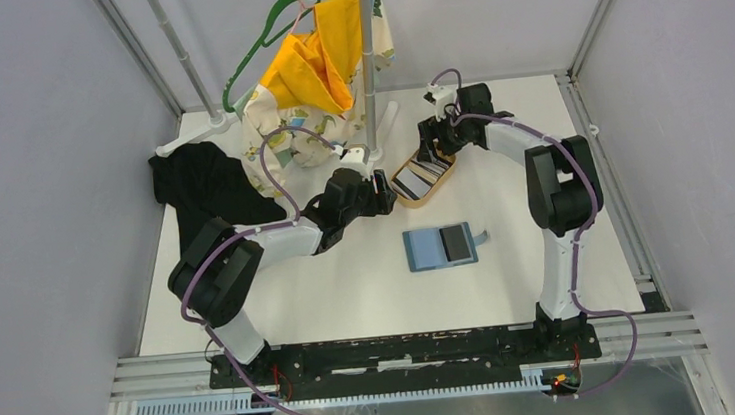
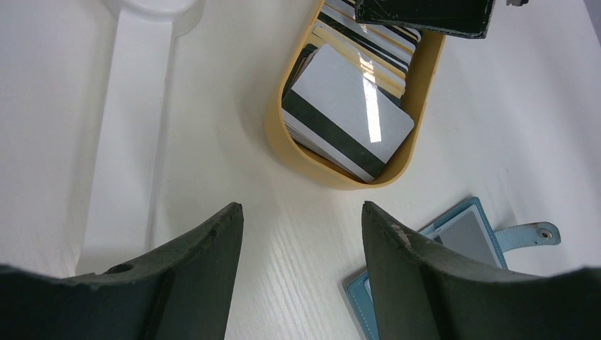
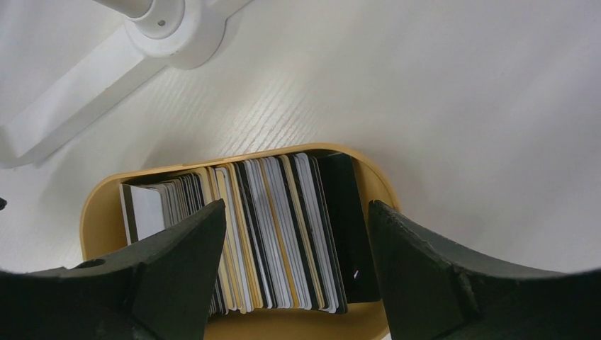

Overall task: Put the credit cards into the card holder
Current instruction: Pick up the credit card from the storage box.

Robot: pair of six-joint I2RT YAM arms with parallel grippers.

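Observation:
The credit cards [image 3: 283, 227] stand on edge as black, grey, white and tan stripes in an oval tan tray [image 3: 96, 205]. My right gripper [image 3: 294, 212] hangs open just over them, its fingers straddling the stack and holding nothing. From the left wrist, a white card with a dark stripe [image 2: 347, 106] leans at the tray's [image 2: 418, 92] near end. My left gripper [image 2: 301, 212] is open and empty above bare table beside the tray. The teal card holder [image 2: 461, 234] lies open by its right finger. Overhead, the card holder [image 1: 428, 250] lies flat in front of the tray [image 1: 419, 202].
A white clothes rack base [image 2: 135, 120] and its pole [image 1: 368, 67] stand right behind the tray. Yellow and patterned cloth [image 1: 316, 71] hangs there with a green hanger [image 1: 260, 51]. A black garment [image 1: 206, 186] lies at the far left. Grey walls close in the table.

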